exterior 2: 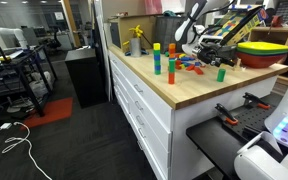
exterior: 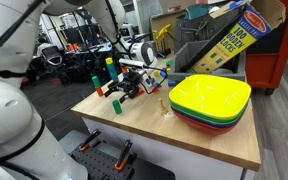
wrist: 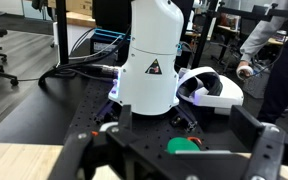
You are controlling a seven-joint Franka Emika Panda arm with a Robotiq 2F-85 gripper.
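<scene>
the gripper (wrist: 169,158) has its jaws wide, with a green block (wrist: 184,145) on the table below them, not clamped. in an exterior view, stacked bowls (exterior: 210,100) sit to the right, and the table (exterior: 134,126) is bare toward its near edge.

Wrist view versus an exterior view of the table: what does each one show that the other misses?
Only the wrist view shows a person standing at the right edge. Only the exterior view shows the stacked yellow, green and red dishes, the wooden-blocks box and a tower of coloured blocks. Both show the dark fingers, spread apart, the wooden table and a white machine, which is large in the exterior view.
</scene>
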